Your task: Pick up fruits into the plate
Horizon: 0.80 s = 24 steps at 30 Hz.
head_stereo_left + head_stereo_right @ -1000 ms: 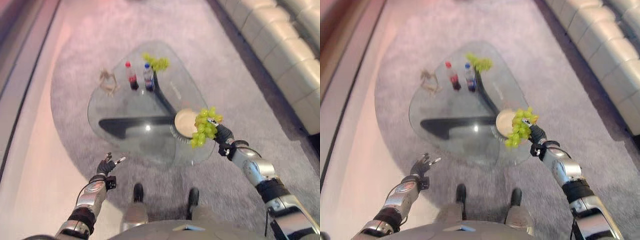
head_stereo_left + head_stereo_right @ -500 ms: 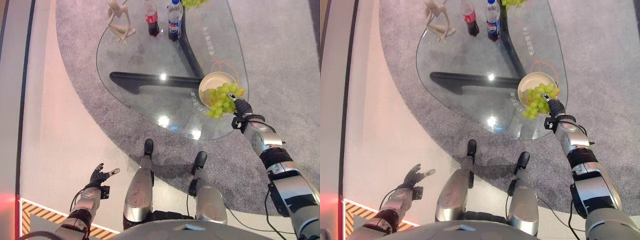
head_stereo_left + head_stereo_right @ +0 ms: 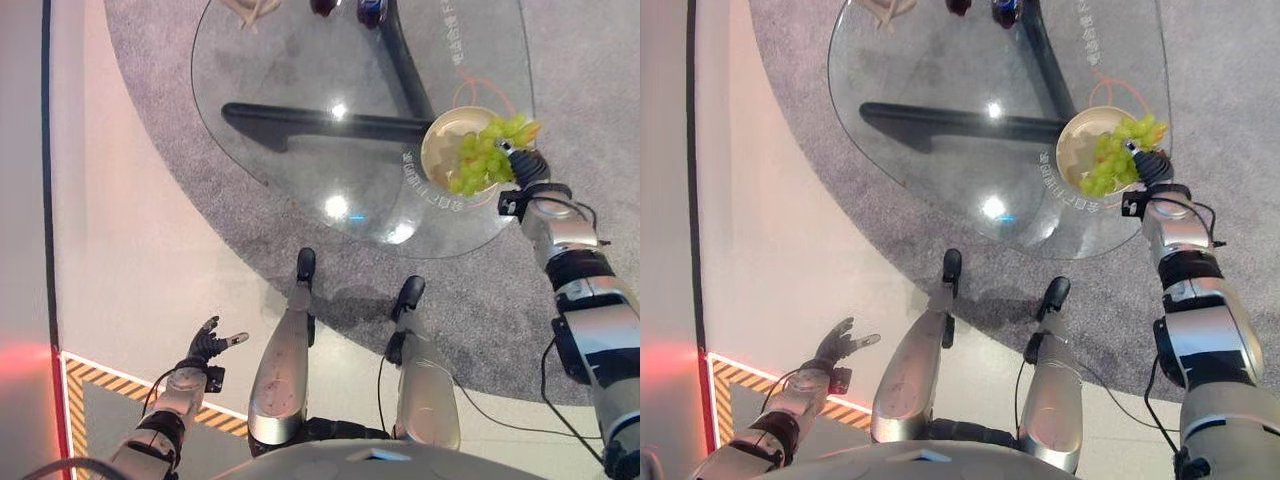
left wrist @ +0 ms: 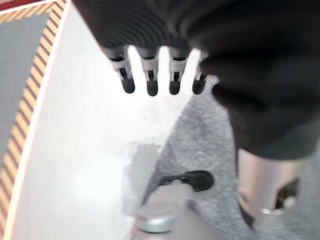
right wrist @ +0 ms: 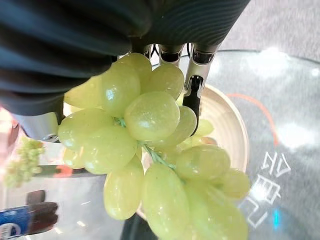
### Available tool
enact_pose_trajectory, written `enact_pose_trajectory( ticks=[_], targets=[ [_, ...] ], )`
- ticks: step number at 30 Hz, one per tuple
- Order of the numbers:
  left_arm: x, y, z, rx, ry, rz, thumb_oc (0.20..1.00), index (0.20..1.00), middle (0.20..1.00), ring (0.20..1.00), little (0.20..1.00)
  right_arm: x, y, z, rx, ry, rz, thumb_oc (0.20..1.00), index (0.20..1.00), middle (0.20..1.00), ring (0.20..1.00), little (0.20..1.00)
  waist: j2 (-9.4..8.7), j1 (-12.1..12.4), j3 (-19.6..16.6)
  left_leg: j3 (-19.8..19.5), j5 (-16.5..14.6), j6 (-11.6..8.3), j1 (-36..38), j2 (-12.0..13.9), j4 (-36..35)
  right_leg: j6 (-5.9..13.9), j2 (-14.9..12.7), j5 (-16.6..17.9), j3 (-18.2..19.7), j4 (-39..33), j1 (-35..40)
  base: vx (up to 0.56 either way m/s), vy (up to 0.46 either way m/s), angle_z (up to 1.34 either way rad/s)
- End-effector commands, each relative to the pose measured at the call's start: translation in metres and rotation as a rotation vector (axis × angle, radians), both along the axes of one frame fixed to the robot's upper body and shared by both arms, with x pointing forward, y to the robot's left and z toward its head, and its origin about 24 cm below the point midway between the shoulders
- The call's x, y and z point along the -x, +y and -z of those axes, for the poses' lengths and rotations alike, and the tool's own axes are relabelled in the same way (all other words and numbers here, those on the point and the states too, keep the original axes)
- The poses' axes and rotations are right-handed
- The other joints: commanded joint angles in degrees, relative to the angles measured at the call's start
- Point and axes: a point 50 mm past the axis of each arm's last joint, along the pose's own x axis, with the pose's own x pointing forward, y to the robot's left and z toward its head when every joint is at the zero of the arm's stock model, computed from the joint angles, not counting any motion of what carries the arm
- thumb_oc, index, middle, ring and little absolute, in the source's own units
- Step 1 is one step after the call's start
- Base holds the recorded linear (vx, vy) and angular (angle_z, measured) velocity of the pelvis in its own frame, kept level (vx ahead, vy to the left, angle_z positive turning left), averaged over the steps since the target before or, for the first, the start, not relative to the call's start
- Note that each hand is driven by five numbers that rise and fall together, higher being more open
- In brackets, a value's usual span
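The right hand (image 3: 1149, 167) grips a bunch of green grapes (image 3: 1114, 160) over the cream plate (image 3: 1068, 150) on the glass table (image 3: 940, 170).

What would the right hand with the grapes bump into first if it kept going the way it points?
Most likely the plate: the right hand holds the green grapes over its rim, pointing across the glass table. How high it is above the plate is unclear.

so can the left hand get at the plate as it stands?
Probably not. The left hand hangs open over the floor, well short of the glass table; the plate sits at the table's far right edge, where the right hand holds the grapes.
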Motion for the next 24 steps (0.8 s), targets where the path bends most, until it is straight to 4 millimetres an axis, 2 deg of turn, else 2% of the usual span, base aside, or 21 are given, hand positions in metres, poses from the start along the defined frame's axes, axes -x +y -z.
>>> enact_pose_trajectory(
  ticks=[1,7,12,13,14,15,16,17,18,19,20,21,24],
  targets=[
    [0.015,0.009,0.005,-0.063,0.053,0.023,1.000,1.000,1.000,1.000,1.000,0.003,-0.020,-0.035,0.196,-0.014,0.053,0.200,0.200,0.200,0.200,0.200,1.20,0.89,-1.01,1.62,-9.45,4.07,-5.68,-7.44,9.19,-3.34,2.52,-7.86,-0.60,12.13,-7.21,0.03,0.016,0.08],
    [0.010,0.007,0.001,-0.081,0.030,0.037,1.000,1.000,1.000,1.000,1.000,0.012,-0.044,-0.026,0.276,0.158,0.184,0.200,0.200,0.200,0.200,0.200,2.20,1.86,-1.01,1.63,-9.62,4.77,-10.80,-7.82,11.74,-3.69,2.01,-8.10,-0.84,15.01,-12.56,0.02,-0.015,0.04],
    [0.010,0.004,0.000,-0.083,0.019,0.060,1.000,1.000,1.000,1.000,1.000,0.020,-0.059,-0.028,0.330,0.234,0.297,0.200,0.200,0.200,0.200,0.200,3.37,2.74,-1.01,1.27,-9.56,5.21,-13.52,-8.22,12.85,-3.86,1.66,-8.21,-0.99,16.38,-15.26,0.01,-0.002,0.02],
    [0.010,0.003,0.000,-0.081,0.017,0.065,1.000,1.000,1.000,1.000,1.000,0.022,-0.063,-0.031,0.342,0.237,0.345,1.000,1.000,1.000,1.000,1.000,3.64,2.81,-1.01,1.37,-9.52,5.29,-13.93,-8.21,12.97,-3.92,1.63,-8.20,-0.91,16.53,-15.76,0.09,-0.009,0.07],
    [0.015,0.001,0.002,-0.078,0.029,0.065,1.000,1.000,1.000,1.000,1.000,0.027,-0.068,-0.027,0.349,0.266,0.391,1.000,1.000,1.000,1.000,1.000,3.84,2.84,-1.01,1.31,-11.38,5.04,-12.80,-8.33,13.55,-3.42,1.54,-10.20,-0.02,17.69,-15.04,0.01,0.016,0.08],
    [0.012,0.001,0.001,-0.077,0.016,0.062,1.000,1.000,1.000,1.000,1.000,0.028,-0.070,-0.030,0.345,0.267,0.412,1.000,1.000,1.000,1.000,1.000,4.09,2.89,-1.01,1.56,-9.56,5.31,-14.42,-8.20,13.28,-3.93,1.49,-8.36,-0.81,17.04,-16.35,0.08,-0.004,0.06],
    [0.016,0.001,0.003,-0.075,0.027,0.062,1.000,1.000,1.000,1.000,1.000,0.030,-0.072,-0.025,0.348,0.284,0.420,1.000,1.000,1.000,1.000,1.000,4.08,2.85,-1.01,1.42,-11.36,5.02,-12.99,-8.27,13.61,-3.38,1.46,-10.25,0.03,17.88,-15.32,-0.07,0.049,0.05],
    [0.013,0.000,0.001,-0.078,0.014,0.062,1.000,1.000,1.000,1.000,1.000,0.033,-0.076,-0.029,0.345,0.285,0.456,1.000,1.000,1.000,1.000,1.000,4.45,3.00,-1.01,1.61,-9.39,5.37,-14.48,-8.21,13.08,-3.92,1.48,-8.31,-0.72,17.08,-16.58,0.08,0.002,0.05],
    [0.017,0.000,0.003,-0.078,0.026,0.063,1.000,1.000,1.000,1.000,1.000,0.034,-0.077,-0.025,0.350,0.298,0.459,1.000,1.000,1.000,1.000,1.000,4.40,2.97,-1.01,1.42,-11.17,5.09,-12.98,-8.31,13.33,-3.39,1.48,-10.18,0.10,17.84,-15.45,-0.07,0.047,0.04],
    [0.014,0.000,0.001,-0.079,0.017,0.059,1.000,1.000,1.000,1.000,1.000,0.035,-0.079,-0.030,0.372,0.296,0.464,1.000,1.000,1.000,1.000,1.000,4.67,3.07,-1.01,1.56,-9.41,5.37,-14.33,-8.27,12.96,-3.90,1.50,-8.39,-0.75,17.07,-16.49,0.08,-0.010,0.04],
    [0.017,0.000,0.002,-0.078,0.031,0.060,1.000,1.000,1.000,1.000,1.000,0.035,-0.080,-0.027,0.404,0.311,0.450,1.000,1.000,1.000,1.000,1.000,4.62,3.02,-1.01,1.39,-11.17,5.07,-12.73,-8.38,13.17,-3.38,1.55,-10.23,0.07,17.74,-15.27,-0.07,0.031,0.00],
    [0.014,0.001,0.000,-0.079,0.021,0.060,1.000,1.000,1.000,1.000,1.000,0.034,-0.079,-0.031,0.416,0.303,0.447,1.000,1.000,1.000,1.000,1.000,4.72,3.08,-1.01,1.59,-9.35,5.35,-14.13,-8.29,12.85,-3.91,1.56,-8.34,-0.78,16.93,-16.31,0.00,0.000,0.00],
    [0.014,0.004,0.000,-0.093,0.033,0.063,1.000,1.000,1.000,1.000,1.000,0.031,-0.076,-0.037,0.543,0.299,0.423,1.000,1.000,1.000,1.000,1.000,4.55,3.00,-1.01,1.44,-9.45,5.39,-13.41,-8.30,12.81,-4.04,1.78,-8.34,-0.69,16.76,-15.64,0.00,-0.003,-0.01]
  ],
)
